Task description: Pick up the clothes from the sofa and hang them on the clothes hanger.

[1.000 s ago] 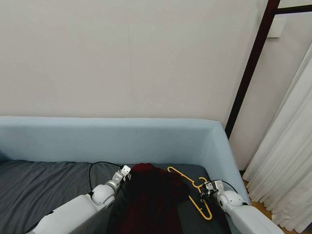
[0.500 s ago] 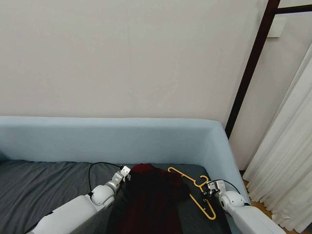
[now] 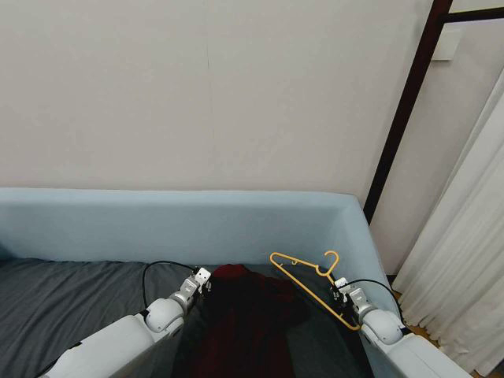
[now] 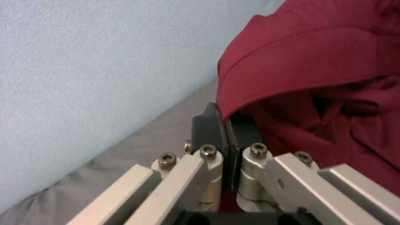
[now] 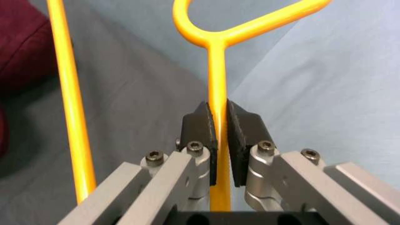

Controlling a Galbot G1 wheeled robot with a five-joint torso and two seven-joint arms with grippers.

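The dark red garment (image 3: 250,315) lies crumpled on the sofa's grey seat (image 3: 71,303), toward the right end and just in front of the pale blue backrest (image 3: 197,224). At its left edge I have the left gripper (image 4: 224,125) low over the seat, the two black pads pressed together with a fold of the red cloth's edge caught between them; in the left wrist view the cloth bulges out from the tips and drapes away over the grey cushion. Just beside the garment on its right is the yellow hanger (image 5: 216,70). The right gripper (image 5: 218,117) is clamped on the hanger's near shoulder beside the hook, pads tight on either side of the yellow rod, and the hanger's bottom bar runs alongside past the garment. From the head camera I see the hanger tilted, its hook turned upward and its far shoulder showing against the blue backrest near the sofa's right corner, with the right gripper (image 3: 343,291) at its lower end close to the armrest. The left gripper (image 3: 203,279) sits on the other side of the garment, and a black cable (image 3: 155,272) loops over the seat beside that arm. Behind the sofa stands a plain wall, with a dark post (image 3: 402,118) and a white curtain (image 3: 472,268) off to the right.
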